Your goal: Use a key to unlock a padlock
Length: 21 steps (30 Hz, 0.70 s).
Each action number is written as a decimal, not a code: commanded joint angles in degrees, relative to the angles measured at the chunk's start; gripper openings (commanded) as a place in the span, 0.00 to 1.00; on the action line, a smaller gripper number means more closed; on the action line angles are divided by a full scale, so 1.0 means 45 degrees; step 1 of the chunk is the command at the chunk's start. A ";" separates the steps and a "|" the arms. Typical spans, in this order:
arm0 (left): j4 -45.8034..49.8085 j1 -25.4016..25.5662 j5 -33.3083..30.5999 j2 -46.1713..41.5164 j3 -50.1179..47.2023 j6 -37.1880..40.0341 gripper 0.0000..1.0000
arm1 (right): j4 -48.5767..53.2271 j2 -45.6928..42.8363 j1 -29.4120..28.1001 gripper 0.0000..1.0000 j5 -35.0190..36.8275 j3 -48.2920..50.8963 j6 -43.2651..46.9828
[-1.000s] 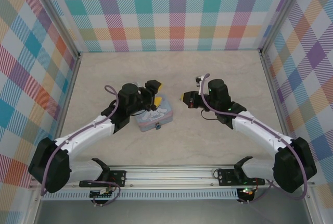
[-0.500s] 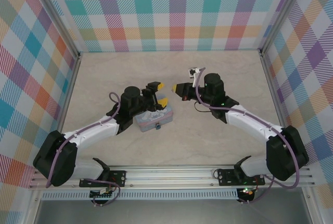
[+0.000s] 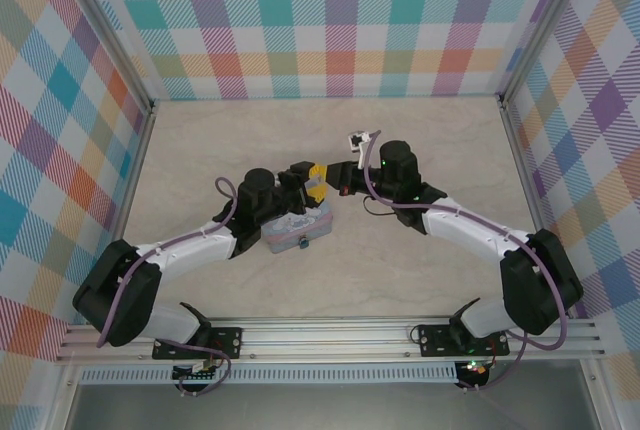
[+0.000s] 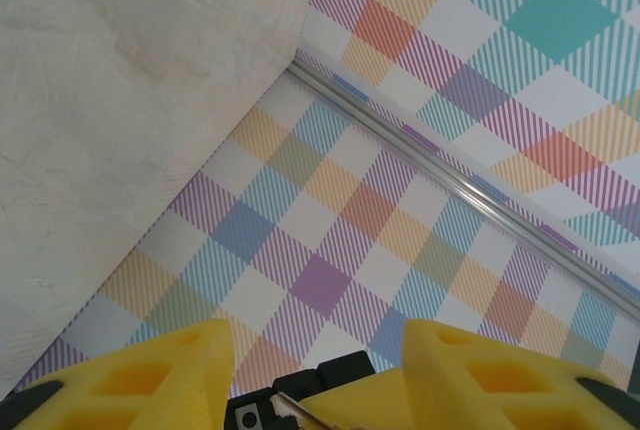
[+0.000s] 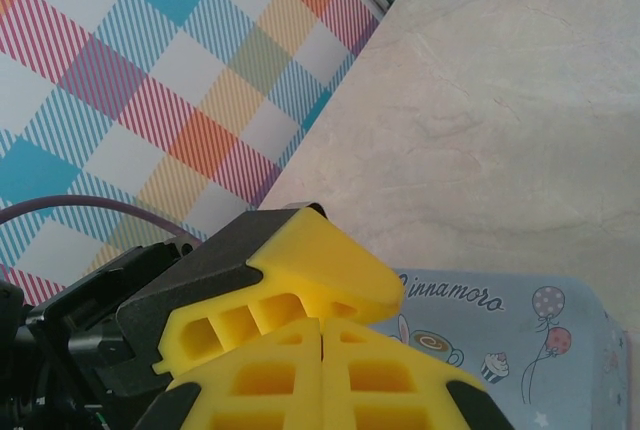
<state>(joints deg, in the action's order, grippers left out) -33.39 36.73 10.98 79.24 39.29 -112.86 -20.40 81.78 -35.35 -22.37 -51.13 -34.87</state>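
Note:
The pale-blue cartoon tin (image 3: 295,231) lies at mid-table, and the padlock (image 3: 300,243) is a tiny dark speck on its near side. Just above the tin's far edge my two grippers meet tip to tip. My right gripper (image 3: 327,179) is shut, and the thin metal key (image 4: 285,409) pokes out of its yellow tip (image 4: 345,408). That tip sits between the parted yellow fingers (image 4: 180,370) of my left gripper (image 3: 314,183), which is open around it. In the right wrist view the right gripper (image 5: 322,335) is pressed together under one left finger (image 5: 310,270), with the tin (image 5: 520,335) beyond.
Plaid walls (image 3: 330,20) enclose the beige table (image 3: 430,140) on three sides. A metal rail (image 3: 330,335) with both arm bases runs along the near edge. Bare tabletop lies behind and to both sides of the tin.
The right gripper has swung left and reached the left gripper over the tin. The left gripper's fingers have narrowed around the right gripper's tip.

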 commanded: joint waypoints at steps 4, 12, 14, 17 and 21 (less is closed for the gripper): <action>-0.0852 0.0157 -0.0098 0.0039 -0.0313 -0.2256 0.36 | -0.0485 -0.0178 -0.0073 0.00 -0.0366 -0.0222 -0.0173; -0.0980 0.0158 -0.0290 0.0044 -0.0408 -0.2263 0.24 | -0.0529 -0.0321 -0.0073 0.00 -0.0318 0.0015 -0.0253; -0.1013 0.0158 -0.0329 0.0029 -0.0429 -0.2245 0.22 | -0.0517 -0.0341 -0.0078 0.00 -0.0322 0.0064 -0.0277; -0.1062 0.0158 -0.0389 0.0008 -0.0516 -0.2259 0.16 | -0.0494 -0.0419 -0.0073 0.00 -0.0247 0.0142 -0.0297; -0.0979 0.0158 -0.0553 -0.0100 -0.0603 -0.2058 0.05 | -0.0331 -0.0572 -0.0068 0.00 -0.0148 0.0214 -0.0280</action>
<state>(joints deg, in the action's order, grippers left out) -35.64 36.80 9.39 79.24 37.52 -112.86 -20.56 81.14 -35.35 -22.59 -51.07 -35.64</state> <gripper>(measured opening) 0.066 0.050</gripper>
